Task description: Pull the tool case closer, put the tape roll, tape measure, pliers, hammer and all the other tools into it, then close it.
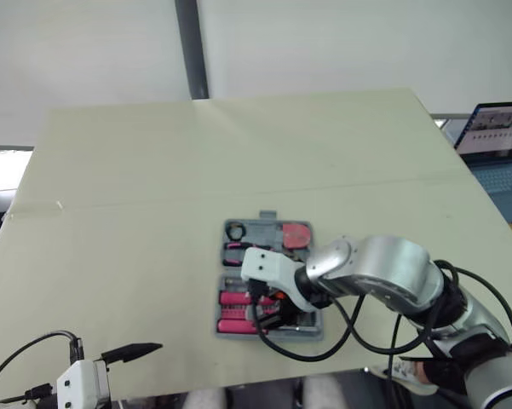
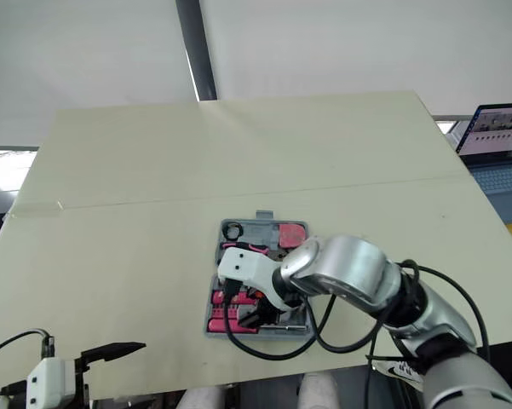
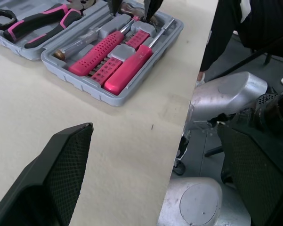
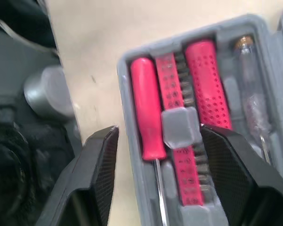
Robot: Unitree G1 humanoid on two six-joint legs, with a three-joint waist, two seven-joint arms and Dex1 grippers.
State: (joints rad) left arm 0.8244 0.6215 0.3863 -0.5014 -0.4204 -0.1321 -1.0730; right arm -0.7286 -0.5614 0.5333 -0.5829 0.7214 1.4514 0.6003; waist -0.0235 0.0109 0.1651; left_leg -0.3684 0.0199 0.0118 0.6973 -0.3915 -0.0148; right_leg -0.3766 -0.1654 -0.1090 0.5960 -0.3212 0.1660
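Tool case [image 1: 264,223]: open flat near the front edge of the table [image 1: 153,170]; far half holds tape roll [image 1: 235,230], tape measure [image 1: 296,234] and pliers [image 3: 42,21], near half a red screwdriver [image 4: 146,108] and bit holder [image 4: 176,122]. Right gripper [image 4: 157,136]: about half open and closing, empty, poised over the near half; left gripper [image 3: 154,129]: wide, empty, off by the table's front-left corner. Step judged: still working on the tools in the near half, not yet closing the case.
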